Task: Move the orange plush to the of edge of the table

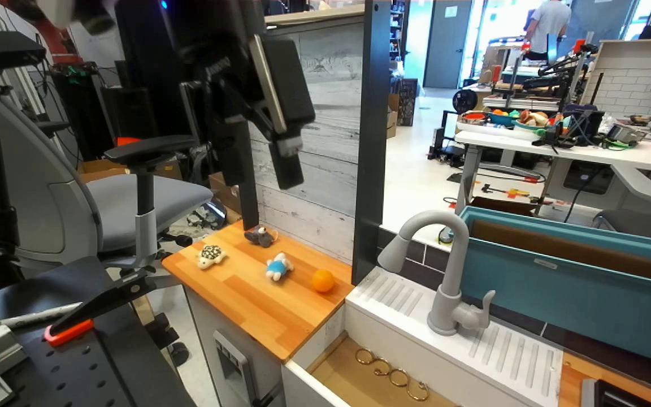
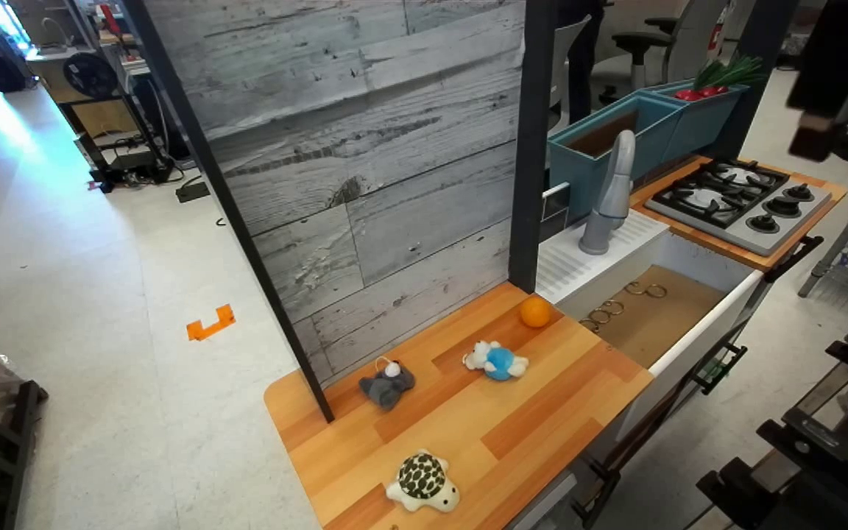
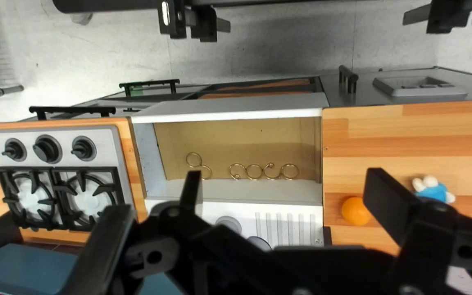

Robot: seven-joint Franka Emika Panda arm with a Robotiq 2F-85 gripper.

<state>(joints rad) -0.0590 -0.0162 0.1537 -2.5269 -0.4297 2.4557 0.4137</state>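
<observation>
The orange plush (image 1: 322,281) is a small round bright-orange lump on the wooden table (image 1: 257,302). It sits at the sink end, close to the grey back panel, in both exterior views (image 2: 535,312). In the wrist view the plush (image 3: 354,211) shows at the right, partly behind a finger. My gripper (image 3: 284,176) is open with nothing between its fingers, above the sink area in the wrist view. In an exterior view the gripper (image 1: 260,169) hangs high above the table, blurred and apart from every object.
A white toy with a blue body (image 2: 497,361), a grey toy (image 2: 387,384) and a turtle toy (image 2: 424,480) lie on the table. A grey panel (image 2: 380,184) stands along its back. Beside it are the sink (image 3: 236,147) with gold rings, a faucet (image 1: 444,294) and a stove (image 2: 737,202).
</observation>
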